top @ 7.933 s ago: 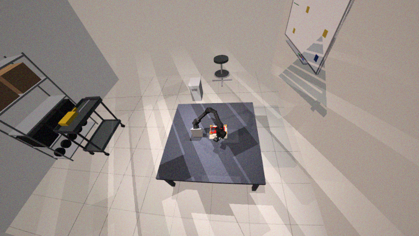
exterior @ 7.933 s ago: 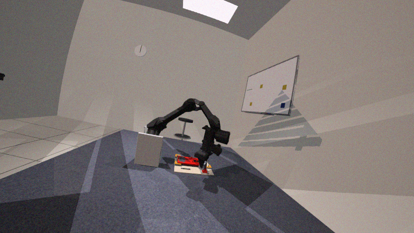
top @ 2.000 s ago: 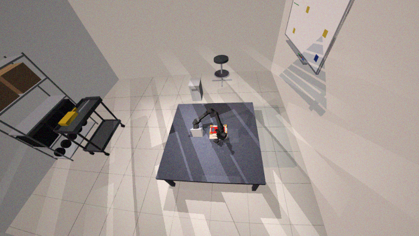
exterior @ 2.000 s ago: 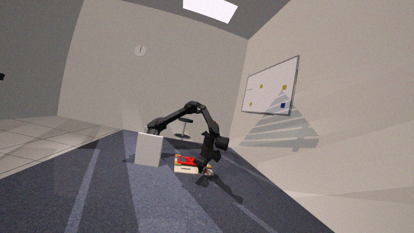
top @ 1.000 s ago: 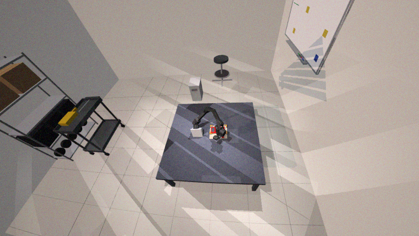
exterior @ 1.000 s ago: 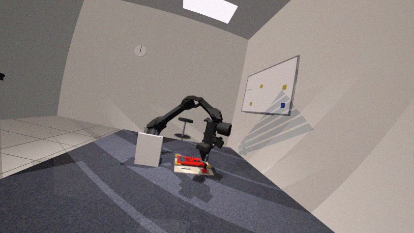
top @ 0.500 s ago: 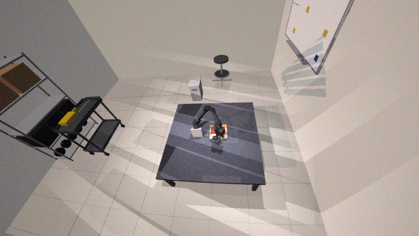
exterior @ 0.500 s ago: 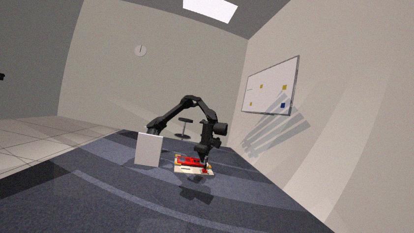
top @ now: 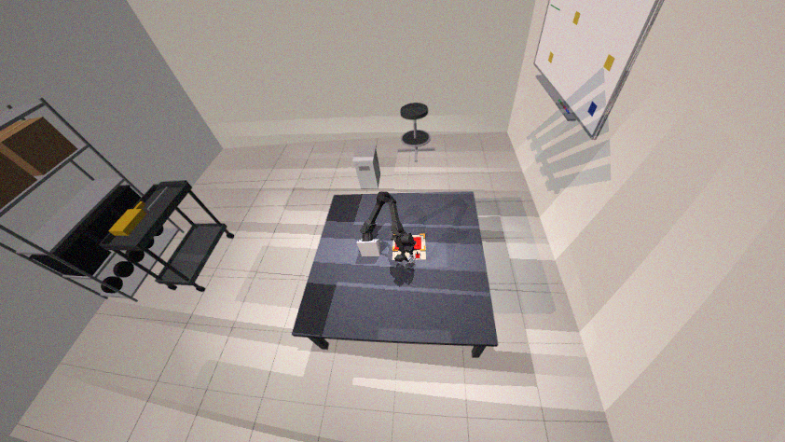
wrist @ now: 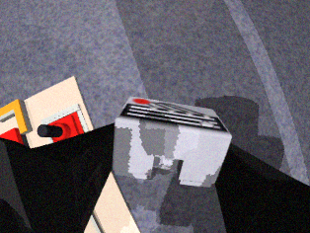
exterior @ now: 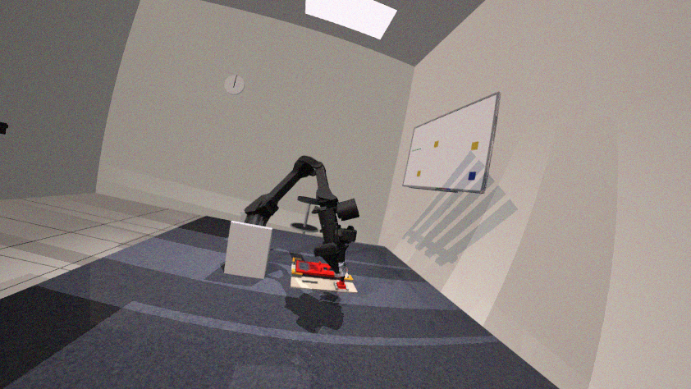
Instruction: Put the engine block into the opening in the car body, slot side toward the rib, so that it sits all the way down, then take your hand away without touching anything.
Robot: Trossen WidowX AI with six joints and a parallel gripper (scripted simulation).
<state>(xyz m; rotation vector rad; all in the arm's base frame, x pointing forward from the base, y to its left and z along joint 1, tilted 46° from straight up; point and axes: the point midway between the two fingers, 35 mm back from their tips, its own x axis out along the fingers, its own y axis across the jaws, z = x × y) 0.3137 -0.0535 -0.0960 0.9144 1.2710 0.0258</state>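
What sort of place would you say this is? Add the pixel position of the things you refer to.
Probably a robotics lab or workshop: a robot arm (top: 382, 197) (exterior: 305, 165) on a table (top: 406, 315) (exterior: 193, 338), a utility cart (top: 189, 186) and a whiteboard (top: 582, 65) (exterior: 449, 154).

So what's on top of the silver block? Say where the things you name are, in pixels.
The block (wrist: 170, 148) has black and white stripes and a red spot on top. I can't see its underside; the block itself hides it.

workshop-like room, whiteboard (top: 582, 71) (exterior: 451, 144), cart (top: 189, 257), stool (top: 414, 110) (exterior: 307, 199)
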